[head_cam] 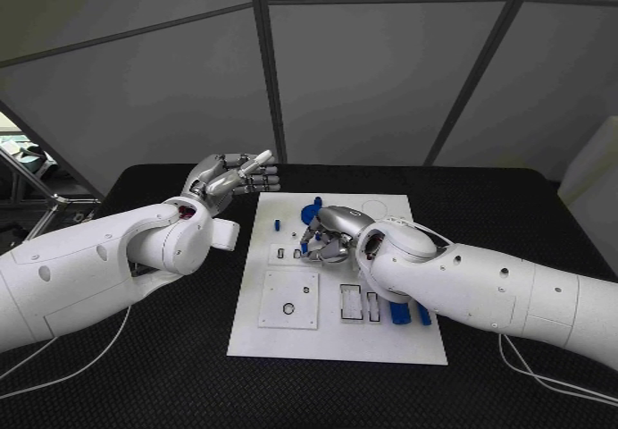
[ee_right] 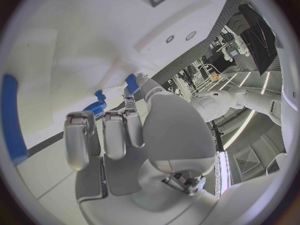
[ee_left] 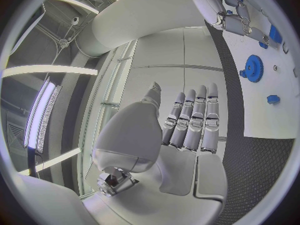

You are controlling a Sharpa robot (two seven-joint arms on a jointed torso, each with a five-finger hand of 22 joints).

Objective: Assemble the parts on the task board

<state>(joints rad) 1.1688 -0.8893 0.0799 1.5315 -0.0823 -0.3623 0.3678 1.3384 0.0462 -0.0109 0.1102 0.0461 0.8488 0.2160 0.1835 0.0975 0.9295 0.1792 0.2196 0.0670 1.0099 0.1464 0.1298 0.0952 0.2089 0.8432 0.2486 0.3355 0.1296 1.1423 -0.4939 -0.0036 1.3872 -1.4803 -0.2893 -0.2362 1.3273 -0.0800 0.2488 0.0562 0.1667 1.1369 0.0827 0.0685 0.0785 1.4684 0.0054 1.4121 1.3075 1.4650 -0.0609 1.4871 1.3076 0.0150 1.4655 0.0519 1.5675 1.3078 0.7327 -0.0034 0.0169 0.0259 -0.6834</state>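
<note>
Hands: 2. Left hand (head_cam: 235,180) raised, fingers apart, holding nothing. Right hand (head_cam: 331,234) pinching 1 blue part (ee_right: 131,83) over task board (head_cam: 290,331).

Glossy white arms (head_cam: 90,259), silver segmented hands (head_cam: 232,179), seemingly thin white cables (head_cam: 78,357).

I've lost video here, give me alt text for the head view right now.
The robot's right hand rests curled over small blue plastic parts near the middle of the white rectangular task board on the black table. Its left hand is raised beside the board's far left corner, holding nothing. More blue parts lie near the right arm.
</note>
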